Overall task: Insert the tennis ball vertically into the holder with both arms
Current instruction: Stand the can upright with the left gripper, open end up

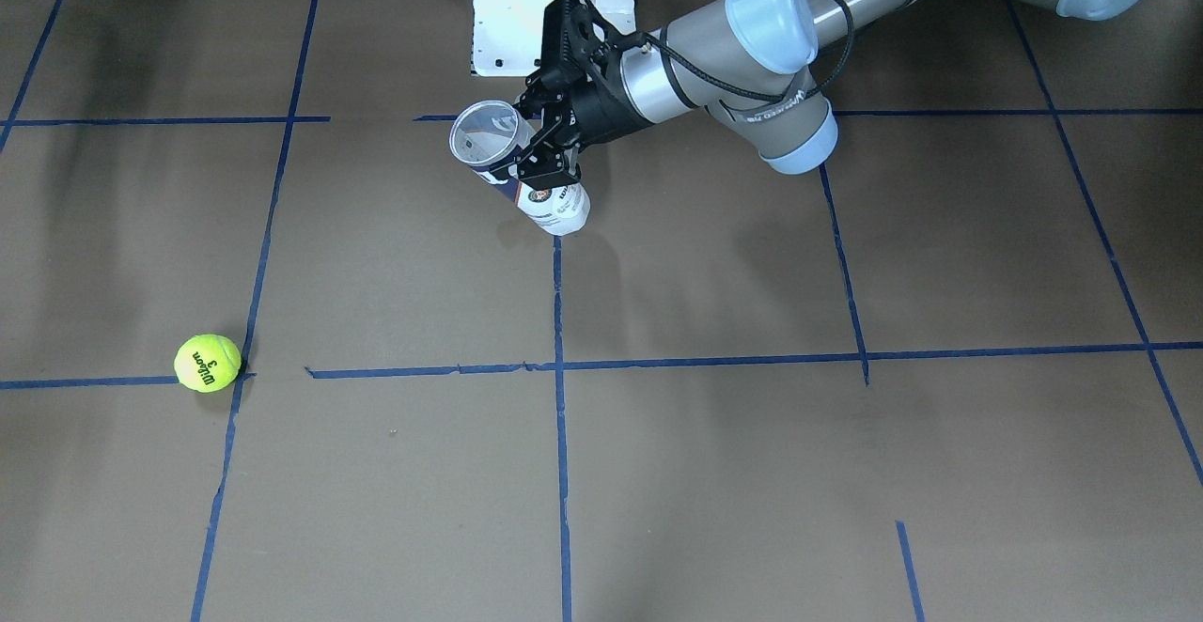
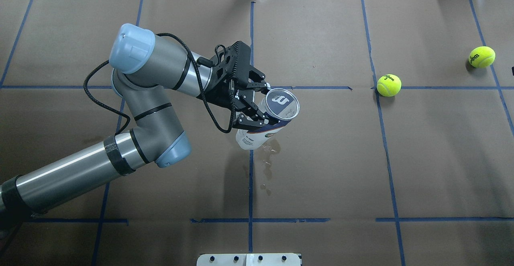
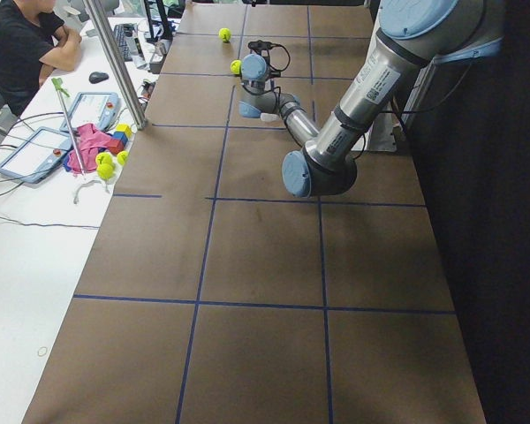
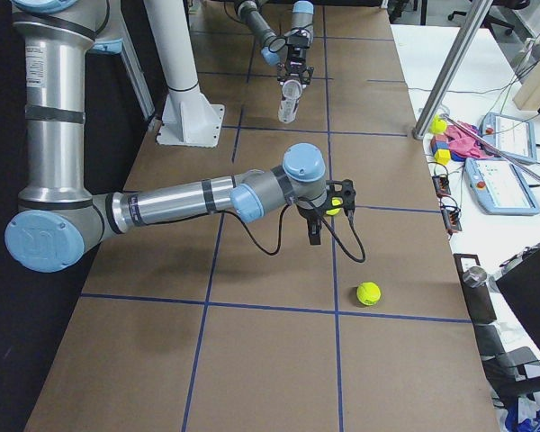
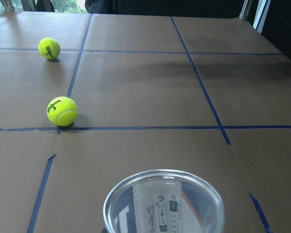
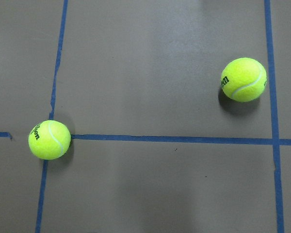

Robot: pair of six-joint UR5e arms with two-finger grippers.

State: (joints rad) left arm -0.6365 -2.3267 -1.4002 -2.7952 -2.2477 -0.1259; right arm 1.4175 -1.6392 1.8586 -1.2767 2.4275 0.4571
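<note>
My left gripper (image 1: 543,145) is shut on the holder (image 1: 554,201), a clear can with a navy and white label. It holds the can tilted near the table's middle, with the clear-rimmed mouth (image 2: 283,104) turned up and away from the base. The mouth fills the bottom of the left wrist view (image 5: 165,204). Two tennis balls lie on the table to my right: one on a tape crossing (image 2: 388,85), also in the front view (image 1: 208,362), and one farther right (image 2: 482,56). My right gripper (image 4: 315,223) hovers near a ball (image 4: 337,203). It is open.
The white pedestal (image 1: 526,11) stands at the robot's side of the table. The right wrist view shows both balls (image 6: 49,140) (image 6: 243,79) from above. A desk with tablets, blocks and spare balls (image 3: 104,164) and a seated person (image 3: 22,44) line the far edge.
</note>
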